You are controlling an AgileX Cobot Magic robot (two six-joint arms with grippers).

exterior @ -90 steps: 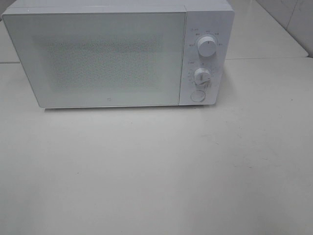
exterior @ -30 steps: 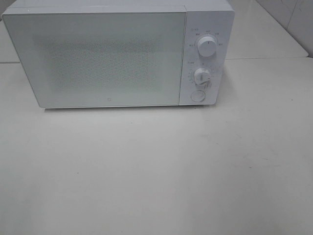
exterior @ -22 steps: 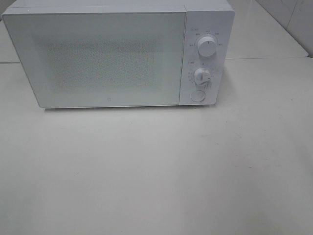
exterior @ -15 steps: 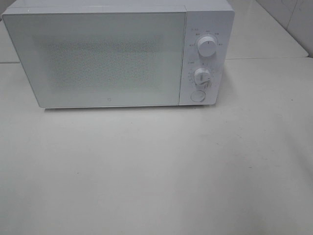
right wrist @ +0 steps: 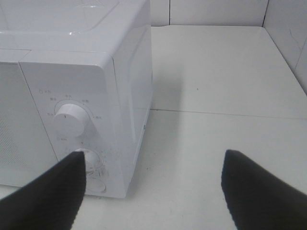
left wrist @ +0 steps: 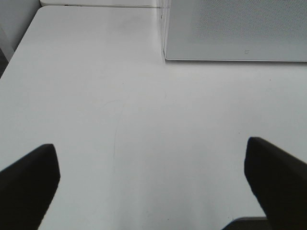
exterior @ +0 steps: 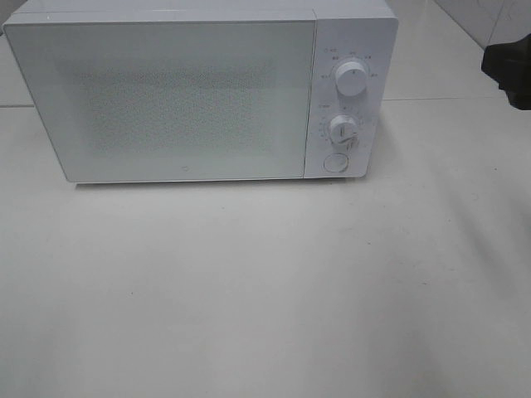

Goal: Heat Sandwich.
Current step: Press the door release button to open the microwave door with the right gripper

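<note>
Glossy plastic microwave (exterior: 182,99); table (exterior: 265,290) — smooth, matt

The left gripper (left wrist: 149,146) holds its jaws wide apart. Its two dark fingers (left wrist: 29,184) show only at the outer edges of the left wrist view, with their tips level with each other. The right gripper (right wrist: 154,154) is parted too, its blunt dark fingers (right wrist: 50,194) set well to either side. In the high view only a dark piece of the right arm (exterior: 508,70) shows, at the right edge.
</note>
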